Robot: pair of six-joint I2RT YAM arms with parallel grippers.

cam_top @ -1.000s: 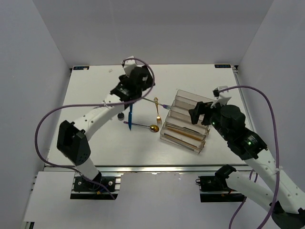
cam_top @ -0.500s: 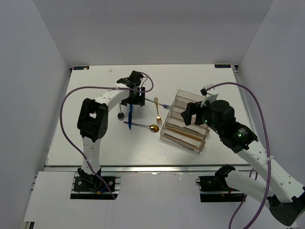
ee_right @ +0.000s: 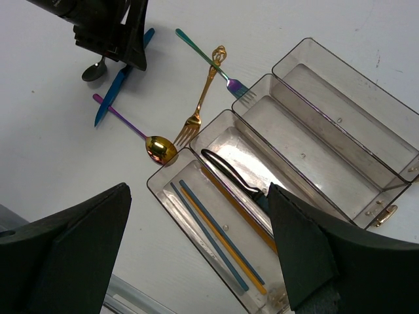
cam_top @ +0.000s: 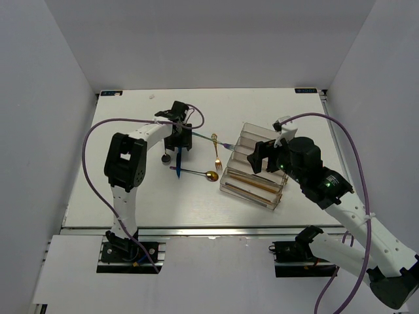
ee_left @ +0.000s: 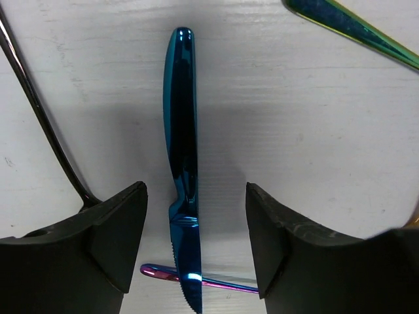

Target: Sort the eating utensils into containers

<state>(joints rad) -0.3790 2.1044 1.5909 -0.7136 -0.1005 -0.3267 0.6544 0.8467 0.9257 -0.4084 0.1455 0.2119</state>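
Centre frame in the left wrist view, the blue knife (ee_left: 183,150) runs top-to-bottom between the left gripper's (ee_left: 195,226) parted jaws, untouched.

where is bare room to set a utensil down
Bare: the white table between the clear plastic divided tray and the near edge, and along the back edge. The tray's two far compartments look empty. Crowded: around the blue knife, gold fork and gold-bowled purple-handled spoon, left of the tray.

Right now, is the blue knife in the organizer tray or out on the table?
Out. The blue knife lies flat on the table, untouched between the left gripper's open fingers, apart from the organizer tray.
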